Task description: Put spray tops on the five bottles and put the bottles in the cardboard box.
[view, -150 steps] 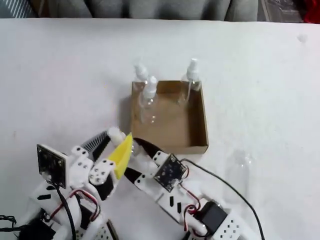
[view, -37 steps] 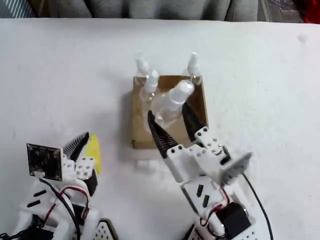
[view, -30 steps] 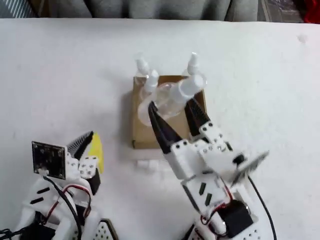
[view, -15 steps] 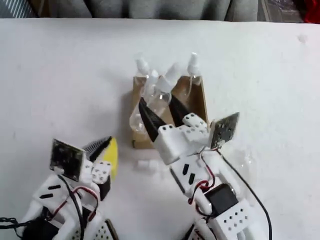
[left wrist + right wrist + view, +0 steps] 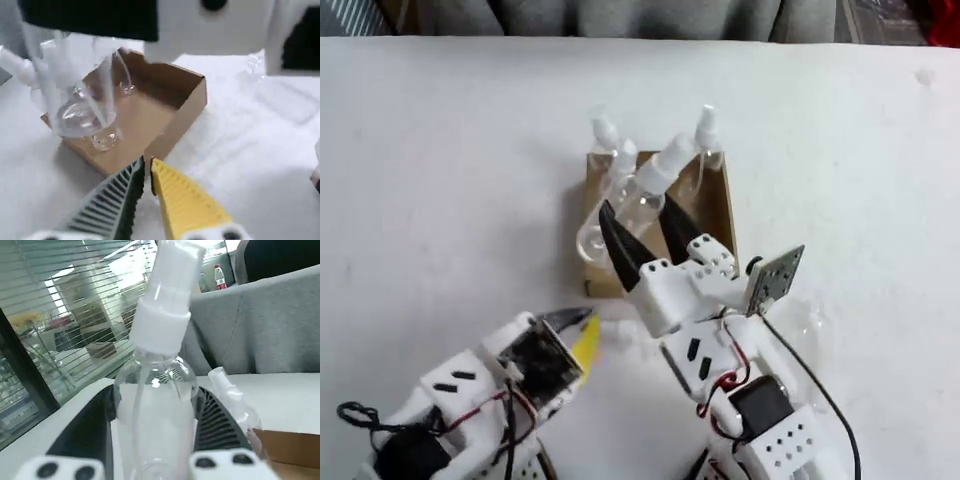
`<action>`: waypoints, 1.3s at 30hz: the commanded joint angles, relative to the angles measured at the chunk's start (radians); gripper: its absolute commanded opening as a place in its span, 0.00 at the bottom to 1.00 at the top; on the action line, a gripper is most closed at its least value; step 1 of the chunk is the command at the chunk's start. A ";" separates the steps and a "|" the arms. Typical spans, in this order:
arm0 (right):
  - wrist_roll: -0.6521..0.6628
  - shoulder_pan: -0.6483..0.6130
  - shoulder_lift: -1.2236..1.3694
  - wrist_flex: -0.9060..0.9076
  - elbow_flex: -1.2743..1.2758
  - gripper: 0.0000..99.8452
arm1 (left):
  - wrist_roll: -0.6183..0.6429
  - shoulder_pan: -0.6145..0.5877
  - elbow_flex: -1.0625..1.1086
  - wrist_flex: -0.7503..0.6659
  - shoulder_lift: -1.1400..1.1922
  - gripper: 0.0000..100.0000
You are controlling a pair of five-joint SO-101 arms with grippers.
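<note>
**Capped bottle held over the box by the right hand**

The right hand [image 5: 635, 212] is clamped on a clear bottle [image 5: 642, 192], with its black fingers [image 5: 87, 435] on either side of the body. The white spray top [image 5: 673, 155] is on. The bottle is tilted, top leaning toward the far side, and sits over the cardboard box [image 5: 715, 207]. Whether its base touches the box floor cannot be told.

Three other bottles [image 5: 620, 160] with spray tops stand in the box along the far wall, two at the far left corner and one at the far right.

The left hand [image 5: 588, 318] is closed on nothing, yellow and dark fingers together. Its tips are just beside the box's near left corner, over the white tabletop [image 5: 440, 150].

A fifth bottle [image 5: 807, 322], clear, is on the tabletop beside the right arm, apart from the box. Its neck cannot be made out.
</note>
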 commanded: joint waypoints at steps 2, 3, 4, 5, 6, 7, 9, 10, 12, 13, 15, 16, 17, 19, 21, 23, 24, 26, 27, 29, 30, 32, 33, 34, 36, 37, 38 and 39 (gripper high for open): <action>-0.002 -0.102 -0.015 -0.019 0.021 0.02 | -0.011 0.081 0.092 -0.097 -0.002 0.02; -0.002 -0.116 -0.016 -0.018 0.023 0.02 | -0.011 0.079 0.107 -0.114 -0.002 0.02; -0.002 -0.122 -0.016 -0.016 0.023 0.02 | -0.011 0.077 0.117 -0.124 -0.002 0.02; -0.002 -0.128 -0.016 -0.004 0.021 0.02 | -0.011 0.068 0.118 -0.129 -0.002 0.02; 0.000 -0.130 -0.016 0.015 0.017 0.02 | -0.011 0.051 0.118 -0.130 -0.002 0.02; 0.000 -0.131 -0.016 0.035 0.014 0.02 | -0.011 0.031 0.121 -0.144 -0.002 0.02; 0.000 -0.131 -0.016 0.084 -0.005 0.02 | -0.011 -0.021 0.141 -0.178 -0.002 0.02; 0.000 -0.131 -0.016 0.114 -0.018 0.02 | -0.011 -0.042 0.158 -0.201 -0.002 0.02; 0.000 -0.131 -0.016 0.185 -0.051 0.02 | -0.011 -0.073 0.209 -0.255 -0.002 0.02; 0.000 -0.131 -0.016 0.216 -0.063 0.02 | -0.011 -0.084 0.233 -0.284 -0.002 0.02; 0.000 -0.131 -0.016 0.254 -0.081 0.02 | -0.011 -0.105 0.262 -0.324 -0.002 0.02; 0.000 -0.131 -0.016 0.262 -0.084 0.02 | -0.011 -0.116 0.265 -0.330 -0.002 0.02; 0.000 -0.131 -0.016 0.262 -0.084 0.02 | -0.011 -0.120 0.267 -0.331 -0.002 0.02; 0.000 -0.131 -0.016 0.265 -0.084 0.02 | -0.011 -0.124 0.267 -0.333 -0.002 0.02; 0.000 -0.131 -0.016 0.268 -0.084 0.02 | -0.011 -0.124 0.270 -0.339 -0.002 0.02; 0.000 -0.131 -0.016 0.268 -0.084 0.02 | -0.011 -0.124 0.272 -0.339 -0.002 0.02; 0.000 -0.131 -0.016 0.268 -0.084 0.02 | -0.011 -0.124 0.272 -0.334 -0.002 0.02; 0.000 -0.128 -0.016 0.266 -0.084 0.02 | -0.011 -0.124 0.273 -0.325 -0.002 0.02; 0.000 -0.125 -0.016 0.265 -0.084 0.02 | -0.012 -0.124 0.272 -0.305 -0.002 0.02; 0.000 -0.124 -0.016 0.263 -0.084 0.02 | -0.018 -0.125 0.267 -0.272 -0.002 0.02; 0.002 -0.117 -0.016 0.265 -0.084 0.02 | -0.018 -0.128 0.267 -0.262 -0.002 0.02; 0.002 -0.090 -0.016 0.265 -0.087 0.02 | -0.020 -0.174 0.269 -0.261 -0.002 0.02; 0.018 -0.071 -0.016 0.265 -0.089 0.02 | -0.020 -0.216 0.269 -0.265 -0.002 0.02; 0.051 -0.050 -0.016 0.265 -0.089 0.02 | -0.020 -0.260 0.269 -0.281 -0.002 0.02; 0.095 -0.022 -0.016 0.266 -0.089 0.02 | -0.020 -0.351 0.276 -0.344 -0.002 0.02; 0.100 -0.013 -0.016 0.266 -0.089 0.02 | -0.015 -0.392 0.282 -0.379 -0.002 0.02; 0.100 -0.004 -0.016 0.266 -0.089 0.02 | -0.011 -0.429 0.298 -0.423 -0.001 0.02; 0.100 0.001 -0.016 0.266 -0.091 0.02 | -0.011 -0.458 0.318 -0.466 -0.001 0.02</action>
